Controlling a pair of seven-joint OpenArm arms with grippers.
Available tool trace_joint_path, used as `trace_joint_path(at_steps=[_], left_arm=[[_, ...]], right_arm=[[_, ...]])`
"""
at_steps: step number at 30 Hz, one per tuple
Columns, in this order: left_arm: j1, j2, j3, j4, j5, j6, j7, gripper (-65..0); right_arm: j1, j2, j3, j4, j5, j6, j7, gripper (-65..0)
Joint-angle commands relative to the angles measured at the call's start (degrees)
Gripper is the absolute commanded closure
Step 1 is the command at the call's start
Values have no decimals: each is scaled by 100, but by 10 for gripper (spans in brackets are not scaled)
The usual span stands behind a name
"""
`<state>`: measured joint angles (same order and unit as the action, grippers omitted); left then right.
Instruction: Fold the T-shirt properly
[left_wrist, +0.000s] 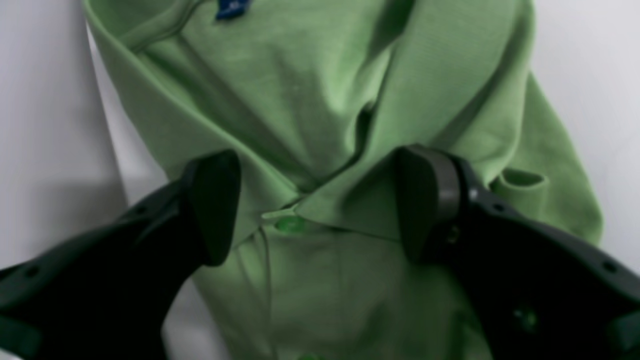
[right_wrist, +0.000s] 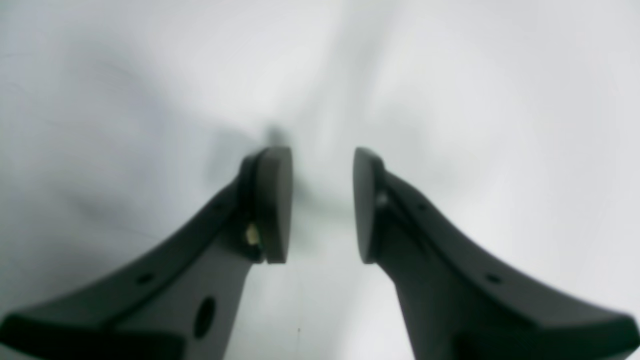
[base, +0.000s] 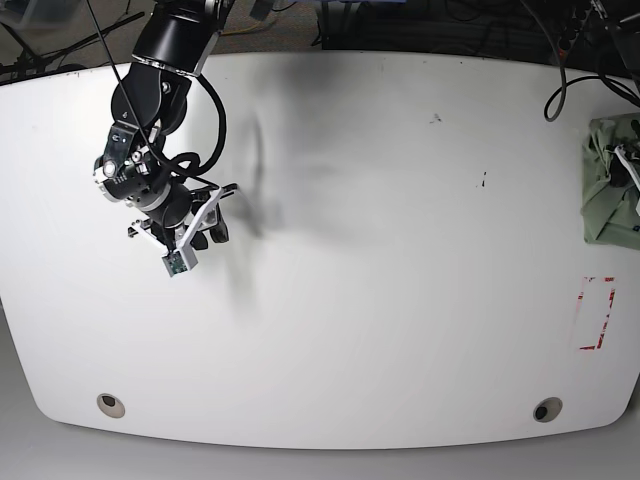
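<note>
Left claw (left_wrist: 315, 205) stands wide apart over the collar (left_wrist: 350, 200) of the T-shirt (left_wrist: 320, 100), gripping nothing. Right claw (right_wrist: 322, 205), part open and empty, hangs above bare white desk (base: 400, 250). From the base view, the T-shirt sits bunched at the desk's far right edge.

one T-shirt (left_wrist: 320, 100), two grippers, one table (base: 400, 250)
</note>
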<state>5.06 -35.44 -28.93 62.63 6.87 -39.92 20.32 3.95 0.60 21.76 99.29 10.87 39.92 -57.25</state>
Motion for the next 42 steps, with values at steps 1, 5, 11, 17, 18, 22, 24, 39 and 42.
trace_joint_path(at_steps=[1, 5, 11, 17, 18, 22, 24, 39, 42], left_arm=[[-18, -205, -65, 238, 135, -8, 118, -446], [-18, -223, -65, 783, 135, -8, 206, -446], [-80, 41, 119, 1935, 12, -8, 698, -446], [-396, 428, 1051, 1847, -410, 111, -207, -444], [-422, 516, 1200, 1732, -516, 348, -524, -444], [-475, 823, 1930, 1302, -753, 1175, -1781, -444], [-475, 1061, 2335, 1223, -762, 1720, -2221, -444], [2004, 1957, 2888, 3165, -753, 2986, -2722, -444], [2778, 2072, 2888, 3684, -753, 3170, -2722, -444]], right_arm=[[93, 23, 0, 124, 113, 8, 130, -190], [41, 23, 0, 124, 104, 8, 147, -190], [23, 138, 0, 124, 33, 8, 323, -189], [-91, 270, 0, 89, -512, 8, 1238, -192], [-109, 243, 0, 80, -723, 8, 1528, -193], [-302, 164, 18, -148, -1514, 8, 2899, -193], [-381, 138, 97, -280, -1874, 8, 3673, -193], [-2456, 146, 536, 203, -1092, -445, 4868, -193], [-3089, 146, 527, 450, -846, -427, 4868, -193]])
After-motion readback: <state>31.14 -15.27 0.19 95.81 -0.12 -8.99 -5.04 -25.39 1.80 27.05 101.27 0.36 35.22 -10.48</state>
